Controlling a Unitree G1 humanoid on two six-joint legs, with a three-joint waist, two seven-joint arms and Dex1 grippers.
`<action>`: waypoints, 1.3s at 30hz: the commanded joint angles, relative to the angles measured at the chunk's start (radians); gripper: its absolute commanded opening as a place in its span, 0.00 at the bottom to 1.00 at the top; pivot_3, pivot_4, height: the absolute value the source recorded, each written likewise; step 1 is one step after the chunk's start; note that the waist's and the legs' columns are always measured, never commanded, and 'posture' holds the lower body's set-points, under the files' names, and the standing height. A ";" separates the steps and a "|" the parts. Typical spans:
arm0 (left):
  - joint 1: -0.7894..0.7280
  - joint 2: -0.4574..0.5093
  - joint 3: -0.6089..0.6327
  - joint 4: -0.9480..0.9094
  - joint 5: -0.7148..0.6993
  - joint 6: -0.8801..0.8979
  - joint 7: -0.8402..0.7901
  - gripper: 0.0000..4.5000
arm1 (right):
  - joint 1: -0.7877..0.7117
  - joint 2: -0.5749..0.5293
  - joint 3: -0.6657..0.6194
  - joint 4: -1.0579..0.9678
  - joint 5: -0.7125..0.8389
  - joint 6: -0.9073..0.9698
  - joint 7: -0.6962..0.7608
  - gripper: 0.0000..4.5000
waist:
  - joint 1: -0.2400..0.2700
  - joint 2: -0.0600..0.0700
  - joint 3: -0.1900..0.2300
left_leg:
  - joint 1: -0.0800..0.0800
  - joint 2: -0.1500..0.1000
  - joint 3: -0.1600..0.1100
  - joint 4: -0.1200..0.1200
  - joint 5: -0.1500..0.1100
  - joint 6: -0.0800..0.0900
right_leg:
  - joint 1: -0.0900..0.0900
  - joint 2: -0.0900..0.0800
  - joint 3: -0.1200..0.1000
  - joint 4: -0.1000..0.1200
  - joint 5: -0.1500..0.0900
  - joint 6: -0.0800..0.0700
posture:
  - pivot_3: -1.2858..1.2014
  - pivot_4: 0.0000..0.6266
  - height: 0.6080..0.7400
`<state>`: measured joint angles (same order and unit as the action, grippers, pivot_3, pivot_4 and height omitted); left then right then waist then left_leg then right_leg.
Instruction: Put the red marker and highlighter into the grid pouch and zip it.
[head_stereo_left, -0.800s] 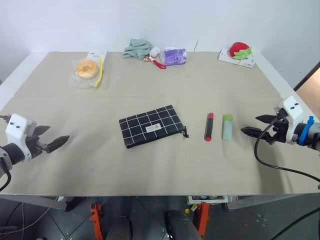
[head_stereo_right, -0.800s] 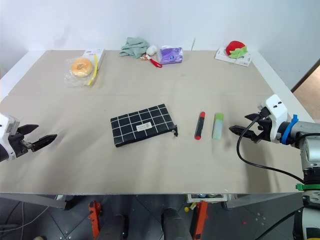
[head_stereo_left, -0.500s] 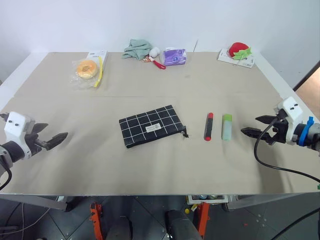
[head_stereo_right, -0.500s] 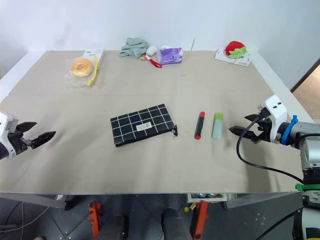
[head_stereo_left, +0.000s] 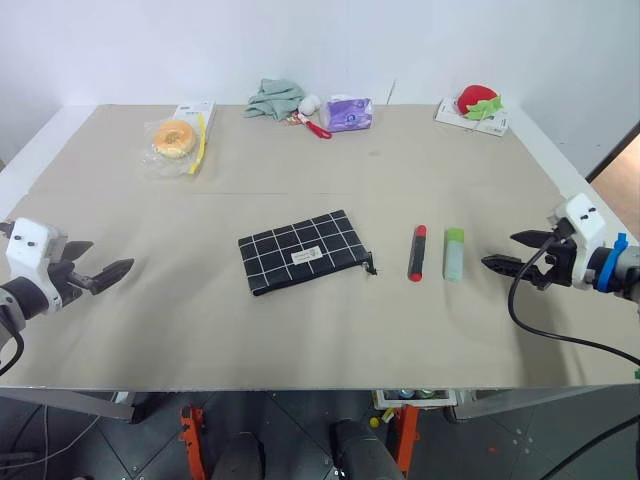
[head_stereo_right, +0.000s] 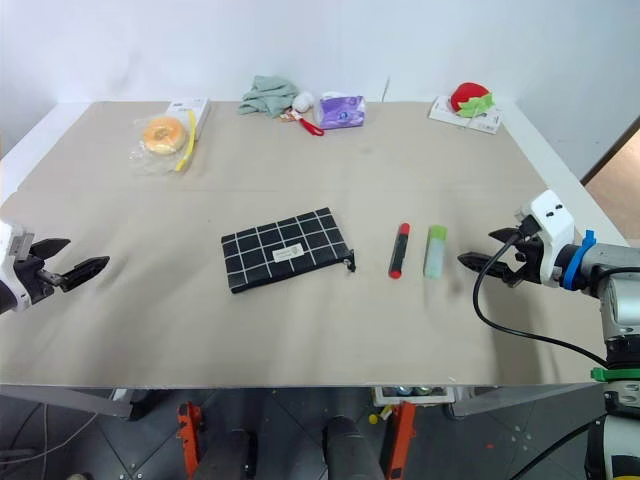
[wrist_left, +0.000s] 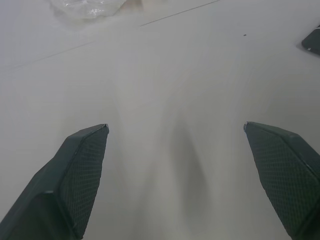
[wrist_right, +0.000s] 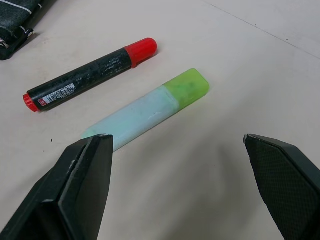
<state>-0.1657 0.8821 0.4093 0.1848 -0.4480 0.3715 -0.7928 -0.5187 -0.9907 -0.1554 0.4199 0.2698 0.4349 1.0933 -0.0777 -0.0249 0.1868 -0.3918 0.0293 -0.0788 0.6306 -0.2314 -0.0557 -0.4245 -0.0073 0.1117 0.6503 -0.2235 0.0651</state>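
Note:
The grid pouch (head_stereo_left: 301, 251) lies flat in the middle of the table, its zipper cord at its right end. To its right lie the red marker (head_stereo_left: 417, 253) and, beside it, the pale green highlighter (head_stereo_left: 454, 253); both show close up in the right wrist view, marker (wrist_right: 90, 73) and highlighter (wrist_right: 150, 108). My right gripper (head_stereo_left: 503, 253) hovers open just right of the highlighter, fingers pointing at it. At the table's left edge, far from the pouch, my left gripper (head_stereo_left: 100, 262) is open with nothing between its fingers (wrist_left: 75, 180).
Along the table's far edge sit a bagged donut (head_stereo_left: 174, 138) by a white box, a green cloth (head_stereo_left: 274, 97), a thin red-handled tool (head_stereo_left: 316, 126), a purple packet (head_stereo_left: 350, 113) and a red strawberry toy (head_stereo_left: 479, 100) on a card.
My left gripper has drawn back a little toward the table's left edge. The right gripper and the objects have stayed still.

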 joint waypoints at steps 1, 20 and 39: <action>-0.012 0.004 0.033 -0.010 0.000 -0.011 0.004 1.00 | -0.007 -0.007 -0.022 -0.002 0.008 -0.014 0.006 1.00 | 0.000 0.000 0.000 | 0.000 0.000 0.000 0.000 0.000 0.000 | 0.000 0.000 0.000 0.000 0.000 0.000 | 0.52 0.24 0.99; -0.088 -0.084 0.012 -0.049 -0.006 -0.070 0.023 1.00 | -0.069 0.104 -0.080 -0.138 0.127 0.029 -0.054 0.74 | -0.001 0.000 0.000 | 0.000 0.000 0.000 0.004 0.000 0.000 | 0.001 0.000 0.000 0.000 0.004 0.000 | 0.52 0.24 0.99; -0.243 -0.167 -0.271 0.058 0.255 -0.585 -0.100 1.00 | -0.153 0.631 0.310 -0.248 -0.091 0.131 -0.511 0.01 | 0.000 -0.001 -0.002 | -0.001 0.000 -0.002 0.005 0.001 0.000 | 0.001 0.002 0.000 0.001 0.009 -0.006 | 0.52 0.24 0.99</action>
<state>-0.3920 0.6960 0.1631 0.2244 -0.2414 -0.1175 -0.8707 -0.6558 -0.3689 0.1311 0.1510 0.2202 0.5909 0.6069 -0.0773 -0.0263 0.1853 -0.3930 0.0296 -0.0806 0.6351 -0.2305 -0.0554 -0.4231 -0.0059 0.1115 0.6509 -0.2148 0.0593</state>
